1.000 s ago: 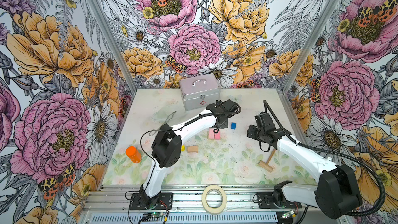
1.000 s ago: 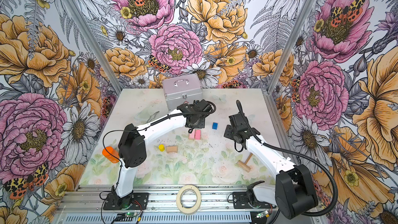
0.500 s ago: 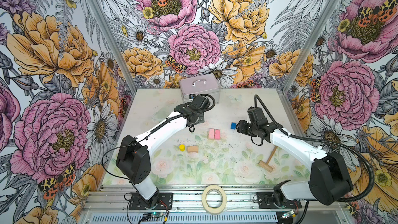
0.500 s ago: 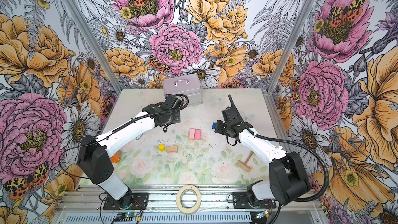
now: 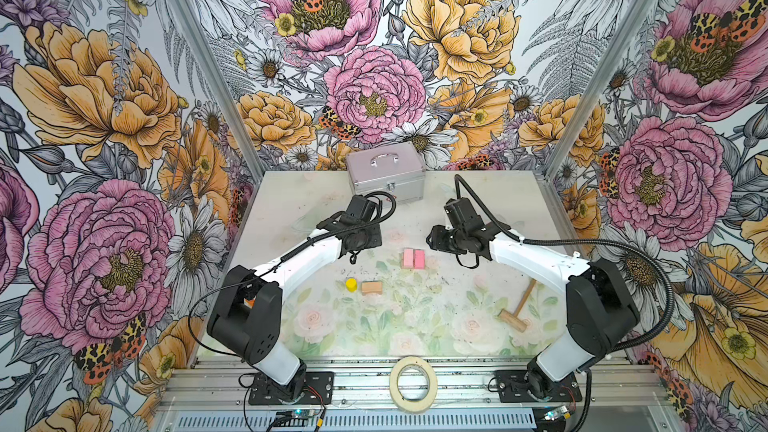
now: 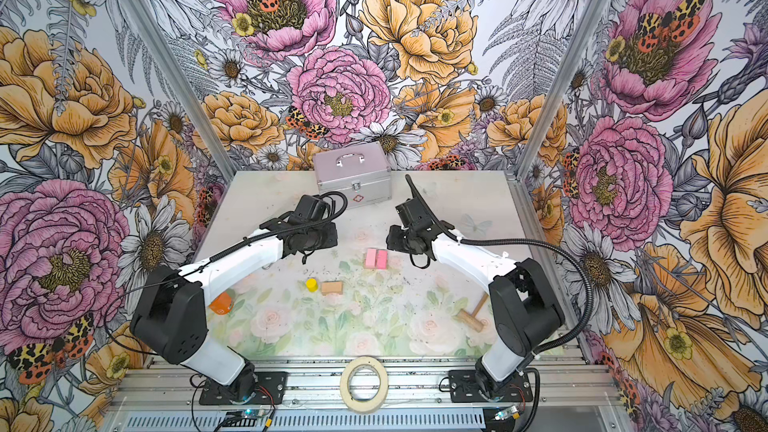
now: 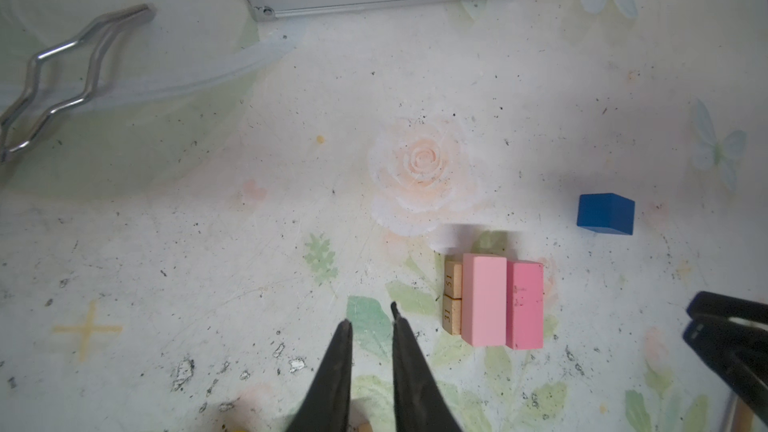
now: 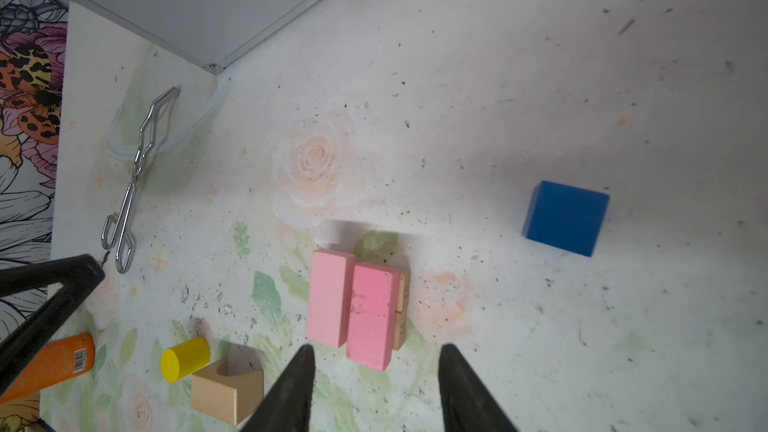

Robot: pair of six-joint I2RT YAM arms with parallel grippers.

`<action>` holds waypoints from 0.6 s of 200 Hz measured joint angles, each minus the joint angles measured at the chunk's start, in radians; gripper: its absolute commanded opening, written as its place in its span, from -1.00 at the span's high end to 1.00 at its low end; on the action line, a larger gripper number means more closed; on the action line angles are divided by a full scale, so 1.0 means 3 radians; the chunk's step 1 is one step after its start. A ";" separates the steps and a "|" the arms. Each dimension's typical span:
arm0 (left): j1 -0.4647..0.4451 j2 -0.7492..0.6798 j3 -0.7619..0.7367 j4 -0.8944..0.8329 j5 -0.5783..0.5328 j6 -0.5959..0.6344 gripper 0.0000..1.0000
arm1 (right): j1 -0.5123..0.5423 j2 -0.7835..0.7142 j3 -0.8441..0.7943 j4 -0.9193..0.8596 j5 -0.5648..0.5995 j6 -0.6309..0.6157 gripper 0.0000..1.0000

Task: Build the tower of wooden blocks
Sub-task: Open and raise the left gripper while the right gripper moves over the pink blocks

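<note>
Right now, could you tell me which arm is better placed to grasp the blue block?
Probably right: the blue block lies nearer the right gripper, jaws open and empty, than the left gripper.

We look down on a table (image 5: 286, 201) printed with pale roses and walled in by bold floral panels (image 5: 108, 89). At its back edge we see a silver metal case (image 5: 386, 172), handle on top. The left arm (image 5: 307, 261) and the right arm (image 5: 536, 257) both reach inward, their black wrist ends facing each other across the middle. Between and just in front of them we find two pink bricks (image 5: 413, 259) lying side by side, touching. Nearer the front, a yellow cylinder (image 5: 351, 284) sits just beside a tan wood block (image 5: 371, 287). We spot a wooden mallet (image 5: 517, 309) lying close to the right arm's elbow, and a roll of masking tape (image 5: 413, 378) on the metal rail (image 5: 365, 380) between the arm bases.
</note>
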 measured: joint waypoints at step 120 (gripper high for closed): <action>0.0104 0.0024 -0.0183 0.0167 0.0112 -0.0001 0.60 | 0.0131 0.0852 0.1171 -0.0444 -0.0033 -0.0505 0.57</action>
